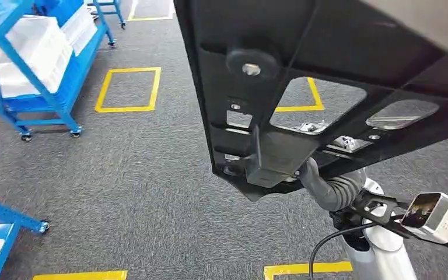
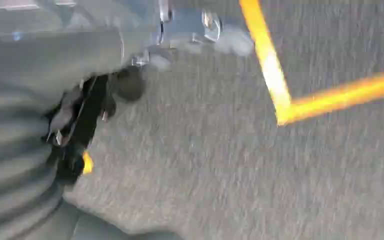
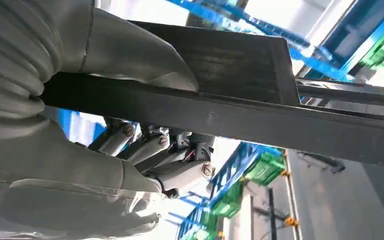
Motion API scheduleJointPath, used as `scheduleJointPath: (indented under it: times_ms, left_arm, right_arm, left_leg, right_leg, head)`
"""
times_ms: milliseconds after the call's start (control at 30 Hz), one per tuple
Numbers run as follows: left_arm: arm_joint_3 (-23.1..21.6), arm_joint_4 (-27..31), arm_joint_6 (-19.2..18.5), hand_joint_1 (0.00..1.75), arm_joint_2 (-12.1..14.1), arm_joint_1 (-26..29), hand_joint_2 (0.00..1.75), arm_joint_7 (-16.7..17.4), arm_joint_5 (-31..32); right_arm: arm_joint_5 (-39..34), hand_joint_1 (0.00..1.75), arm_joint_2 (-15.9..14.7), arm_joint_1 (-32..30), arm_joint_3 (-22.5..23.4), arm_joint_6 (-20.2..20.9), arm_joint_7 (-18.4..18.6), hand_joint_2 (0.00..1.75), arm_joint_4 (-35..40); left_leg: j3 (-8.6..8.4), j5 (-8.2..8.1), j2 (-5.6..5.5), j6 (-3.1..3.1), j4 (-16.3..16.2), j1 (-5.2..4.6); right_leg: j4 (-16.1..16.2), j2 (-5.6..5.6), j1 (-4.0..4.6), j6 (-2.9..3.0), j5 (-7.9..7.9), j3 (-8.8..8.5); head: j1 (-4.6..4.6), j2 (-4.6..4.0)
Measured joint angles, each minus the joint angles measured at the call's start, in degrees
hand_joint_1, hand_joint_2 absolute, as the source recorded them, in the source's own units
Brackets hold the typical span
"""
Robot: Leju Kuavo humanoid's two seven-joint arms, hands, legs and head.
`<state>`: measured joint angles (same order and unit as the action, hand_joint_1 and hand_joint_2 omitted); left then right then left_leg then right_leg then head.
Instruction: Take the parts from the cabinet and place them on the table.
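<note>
A large flat black metal part (image 1: 326, 52) with cut-outs and bolts hangs tilted close in front of the head view, covering its upper right. My right hand (image 1: 326, 186) grips it from below at its lower edge, with the arm rising from the bottom right. In the right wrist view the grey thumb (image 3: 130, 55) lies on one face of the part's black edge (image 3: 240, 117) and the darker fingers (image 3: 150, 150) press the other face. My left hand (image 2: 75, 125) hangs over the grey carpet, blurred, with nothing seen in it.
Blue wheeled racks with white bins (image 1: 35, 52) stand at the far left. Another blue frame (image 1: 0, 221) sits at the near left. Yellow tape squares (image 1: 128, 88) mark the grey carpet, with open floor between them.
</note>
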<state>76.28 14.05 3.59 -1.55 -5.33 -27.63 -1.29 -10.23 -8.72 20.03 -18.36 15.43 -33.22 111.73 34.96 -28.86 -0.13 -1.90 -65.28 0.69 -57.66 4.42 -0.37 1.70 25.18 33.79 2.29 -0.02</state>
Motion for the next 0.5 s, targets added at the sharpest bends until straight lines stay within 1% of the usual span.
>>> scheduleJointPath:
  times_ms: [33, 67, 100, 133, 167, 200, 233, 267, 300, 333, 367, 400, 433, 467, 500]
  left_arm:
    - [0.0, 0.0, -0.2, 0.0, 0.0, 0.0, 1.75, -0.1, 0.0]
    - [0.0, 0.0, -0.2, 0.0, 0.0, -0.1, 1.75, -0.1, 0.0]
    - [0.0, 0.0, -0.3, 0.0, 0.0, 0.0, 1.75, -0.1, 0.1]
    - [-0.1, 0.0, -0.3, 0.0, -0.1, -0.1, 1.75, 0.0, 0.2]
    - [-0.1, 0.0, -0.3, 0.0, -0.1, -0.1, 1.75, 0.0, 0.2]
    - [-0.1, 0.0, -0.2, 0.0, -0.2, -0.2, 1.75, 0.1, 0.1]
    - [-0.1, 0.0, -0.2, 0.0, -0.6, -0.3, 1.75, 0.1, -0.1]
    - [-0.1, 0.0, -0.1, 0.0, -0.6, -0.3, 1.75, 0.1, 0.0]
    - [-0.1, 0.0, -0.1, 0.0, -0.7, -0.2, 1.75, 0.1, 0.0]
    - [-0.1, 0.0, -0.1, 0.0, -0.7, 0.0, 1.75, 0.1, 0.0]
    - [-0.1, 0.0, -0.1, 0.0, -0.8, 0.1, 1.75, 0.1, 0.0]
    - [-0.1, 0.0, 0.0, 0.0, -0.8, 0.2, 1.75, 0.1, 0.0]
    - [-0.1, 0.0, 0.0, 0.0, -0.9, 0.1, 1.75, 0.1, 0.0]
    - [-0.1, 0.0, 0.0, 0.0, -0.9, 0.0, 1.75, 0.1, 0.0]
    - [-0.1, 0.0, -0.2, 0.0, -1.0, 0.0, 1.75, 0.0, 0.0]
  right_arm:
    - [0.0, 1.75, 0.0, 0.1, 0.0, -0.1, 0.0, 1.75, 0.0]
    - [0.0, 1.75, 0.0, 0.2, 0.0, -0.2, 0.2, 1.75, 0.0]
    - [0.4, 1.75, 0.0, 0.4, 0.0, -0.3, 0.5, 1.75, 0.0]
    - [0.7, 1.75, 0.0, 0.4, -0.1, -0.5, 0.7, 1.75, 0.0]
    - [0.9, 1.75, 0.0, 0.4, -0.1, -0.7, 0.9, 1.75, 0.0]
    - [1.2, 1.75, 0.0, 0.4, -0.1, -0.9, 1.1, 1.75, 0.0]
    - [1.3, 1.75, 0.0, 0.4, -0.1, -1.0, 1.3, 1.75, 0.0]
    - [1.4, 1.75, 0.0, 0.6, -0.1, -1.0, 1.3, 1.75, 0.1]
    - [1.4, 1.75, 0.0, 0.9, -0.1, -1.0, 1.4, 1.75, 0.0]
    - [1.4, 1.75, 0.0, 1.0, -0.1, -1.0, 1.4, 1.75, 0.0]
    - [1.4, 1.75, 0.0, 1.0, -0.1, -1.0, 1.5, 1.75, 0.0]
    - [1.4, 1.75, 0.0, 1.0, -0.2, -1.0, 1.5, 1.75, 0.0]
    - [1.4, 1.75, 0.0, 1.0, -0.2, -1.0, 1.6, 1.75, 0.0]
    - [1.3, 1.75, 0.0, 1.1, -0.2, -1.0, 1.8, 1.75, 0.0]
    - [1.3, 1.75, 0.0, 1.5, -0.2, -1.0, 2.2, 1.75, 0.0]
  left_leg:
    - [-2.63, 2.54, -1.66, 0.2, 5.7, 0.1]
    - [-3.44, 1.75, -4.04, 0.37, 7.5, 0.11]
    - [-3.45, 1.87, -3.72, 0.47, 8.1, 0.11]
    - [-3.46, 1.89, -3.23, 0.67, 8.1, -0.13]
    - [-3.65, 1.91, -2.89, 1.04, 8.1, -0.32]
    - [-3.69, 2.18, -2.3, 1.47, 8.4, -0.26]
    - [-3.83, 2.71, -1.38, 2.1, 9.1, 0.23]
    - [-3.88, 2.85, -0.78, 2.49, 9.4, 0.07]
    - [-3.75, 2.91, -0.09, 2.63, 9.4, -0.11]
    - [-3.71, 2.82, 0.66, 2.8, 9.4, -0.28]
    - [-3.66, 2.79, 1.4, 2.85, 9.4, -0.41]
    - [-3.61, 2.77, 2.11, 2.88, 9.3, -0.45]
    - [-3.61, 2.74, 2.79, 2.86, 9.3, -0.47]
    - [-3.63, 2.64, 3.36, 2.76, 9.2, -0.47]
    - [-3.64, 2.5, 3.99, 2.64, 9.0, -0.46]
  right_leg:
    - [-0.1, 0.65, -0.04, -0.14, 0.02, -0.05]
    - [-0.2, 1.1, 0.16, -0.52, -0.03, 0.17]
    - [-0.4, 1.79, 0.0, -0.99, -0.21, 0.53]
    - [-0.2, 2.23, -0.22, -1.35, -0.34, 0.73]
    - [0.0, 2.77, -0.41, -1.79, -0.53, 0.78]
    - [0.1, 3.36, -0.35, -2.19, -0.71, 0.88]
    - [-0.4, 2.89, -0.48, -2.35, -0.28, 1.08]
    - [-2.5, -0.3, -0.04, -2.42, 1.4, 2.15]
    - [-6.6, -2.35, 0.04, -2.49, 3.9, 4.18]
    - [-11.7, -3.34, -0.04, -2.64, 6.29, 6.52]
    - [-16.2, -3.75, -0.12, -2.75, 7.99, 8.59]
    - [-18.7, -3.87, -0.26, -2.88, 8.39, 9.73]
    - [-18.2, -3.99, -0.4, -2.97, 7.48, 9.35]
    - [-15.1, -4.26, -0.47, -3.01, 5.63, 7.63]
    - [-9.3, -4.97, -0.48, -2.97, 2.91, 4.39]
  head:
    - [-0.04, 0.0]
    - [0.02, 0.0]
    - [0.02, 0.0]
    - [-0.02, 0.0]
    - [0.02, 0.0]
    - [0.0, 0.0]
    - [0.07, 0.0]
    - [0.22, 0.0]
    - [0.46, 0.0]
    - [0.46, 0.0]
    - [0.44, 0.0]
    - [0.48, 0.0]
    - [0.44, 0.0]
    - [0.48, 0.0]
    - [0.48, 0.0]
